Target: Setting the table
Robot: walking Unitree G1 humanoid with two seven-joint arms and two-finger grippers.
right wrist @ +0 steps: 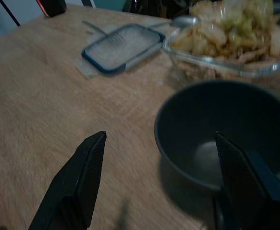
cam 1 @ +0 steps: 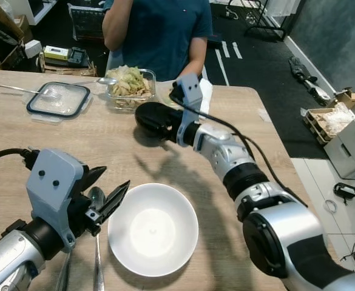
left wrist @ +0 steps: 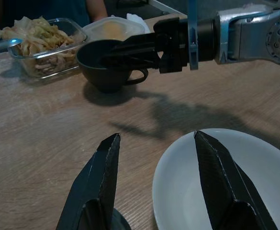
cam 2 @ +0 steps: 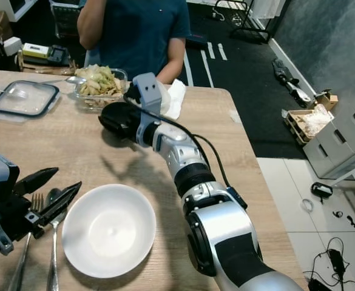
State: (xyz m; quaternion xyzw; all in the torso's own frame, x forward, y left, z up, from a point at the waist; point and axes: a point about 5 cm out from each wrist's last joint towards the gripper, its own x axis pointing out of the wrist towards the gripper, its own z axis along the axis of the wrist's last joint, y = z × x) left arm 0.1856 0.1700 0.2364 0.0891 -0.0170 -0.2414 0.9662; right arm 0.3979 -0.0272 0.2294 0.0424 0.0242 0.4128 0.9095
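A white bowl (cam 1: 153, 229) rests on the wooden table (cam 1: 104, 145) near its front edge. A spoon (cam 1: 97, 200) and a fork (cam 2: 24, 257) lie side by side just left of the bowl. My left gripper (cam 1: 114, 177) hovers open over the spoon, holding nothing. Farther back stands a black cup (left wrist: 106, 72) with a handle. My right gripper (right wrist: 160, 135) is open at the cup, one finger over its inside and the other outside the rim.
A person (cam 1: 159, 30) stands at the far side of the table. In front of them are a glass container of food (cam 1: 130, 85), its lid (cam 1: 59, 98) with a fork on it, and a white napkin (cam 2: 174, 97). The table's right edge drops to the floor.
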